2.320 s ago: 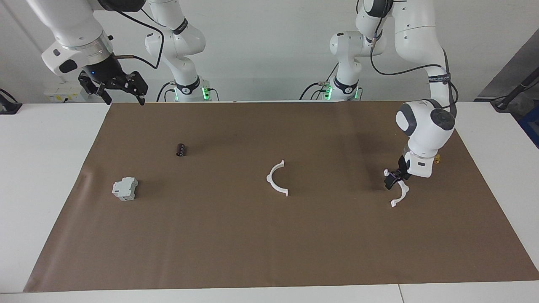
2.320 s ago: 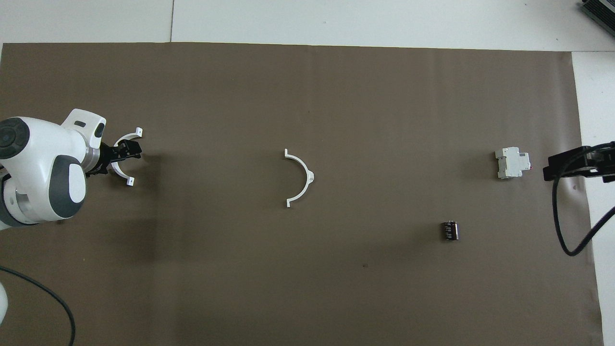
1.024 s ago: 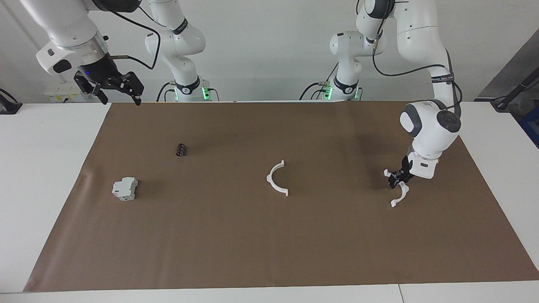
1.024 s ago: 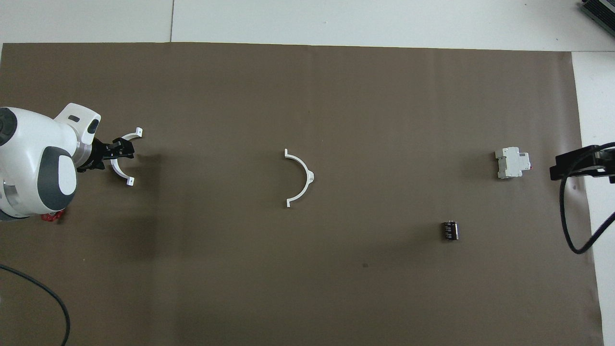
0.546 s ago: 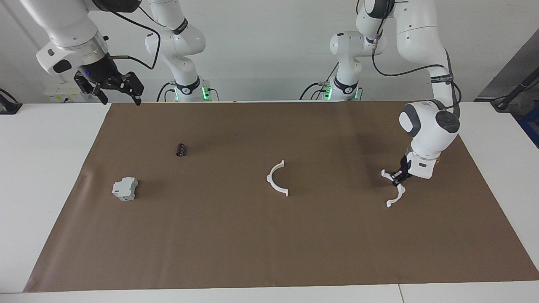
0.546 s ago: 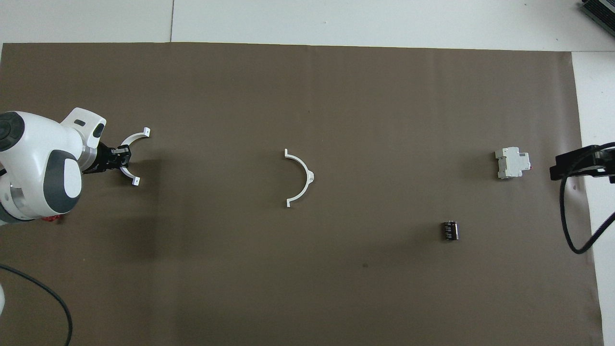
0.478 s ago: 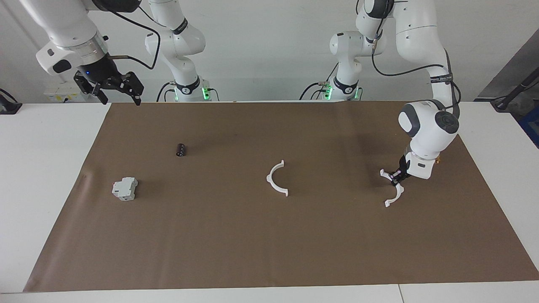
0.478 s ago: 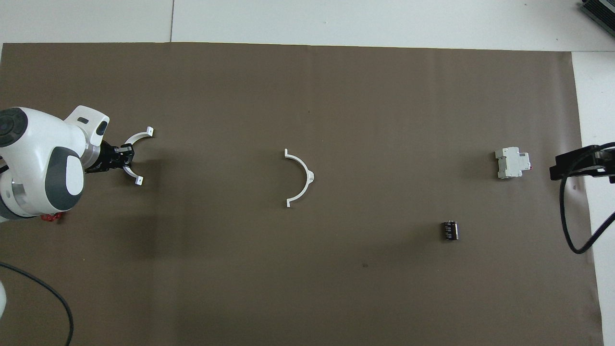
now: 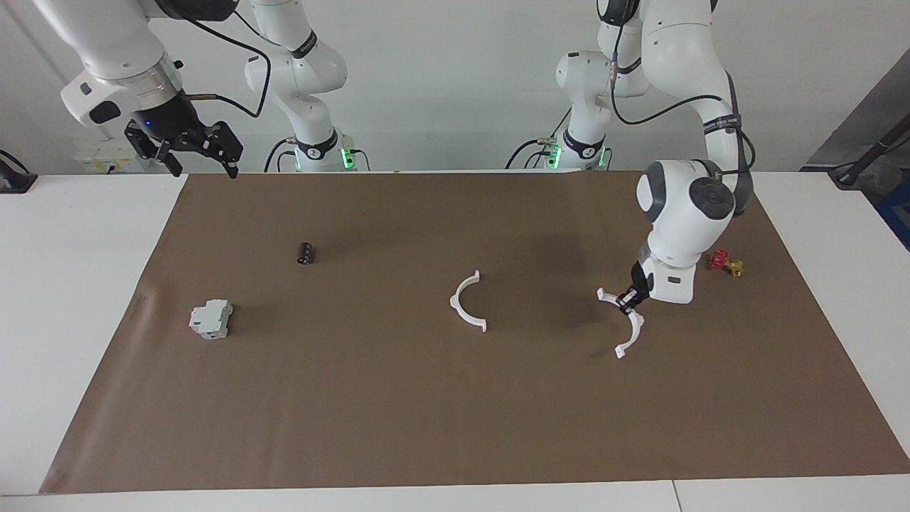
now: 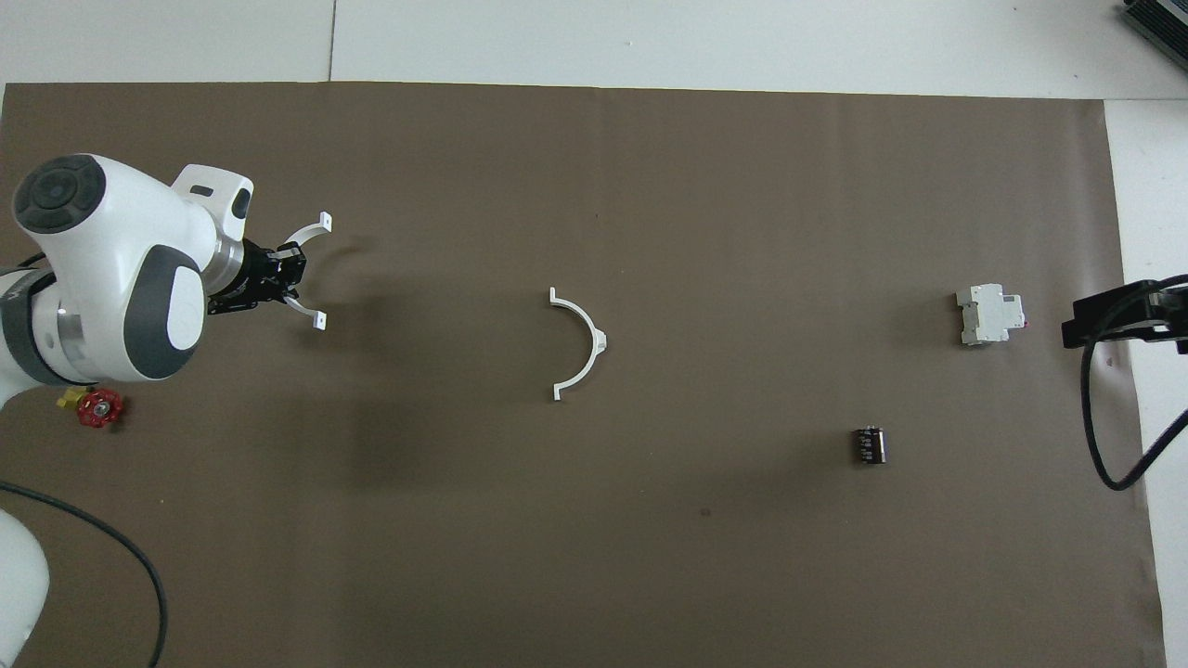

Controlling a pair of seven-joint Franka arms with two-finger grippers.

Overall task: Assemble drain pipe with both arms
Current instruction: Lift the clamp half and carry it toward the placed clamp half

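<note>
Left gripper (image 9: 628,299) pinching one white half-ring arc (image 9: 625,321) at its middle, up off the brown mat (image 9: 455,427) toward the left arm's end of the tabletop (image 9: 85,235), going by the shadow under it. Same left gripper (image 10: 278,278) in the overhead view with the held arc (image 10: 311,274) opening toward the middle of the mat.

Other half-ring arc (image 9: 468,301) lying flat mid-mat, well apart from the held one, nothing touching it. From above, that loose arc (image 10: 580,343) opening back toward the held piece, bare mat between the two.

Small red-and-yellow valve (image 9: 725,263) on the mat just beside the left arm's wrist, nearer the robots than the held arc; also visible from above (image 10: 93,406).

Toward the right arm's end: small dark cylinder (image 9: 306,252) and a grey-white blocky box (image 9: 211,318), both well apart from the arcs.

Right gripper (image 9: 192,146) waiting up high over the middle of the mat's side edge, fingers spread, holding nothing. Only a dark edge of it (image 10: 1114,320) showing in the overhead view, probably the fingers, hard to say.

No containers anywhere on the mat.
</note>
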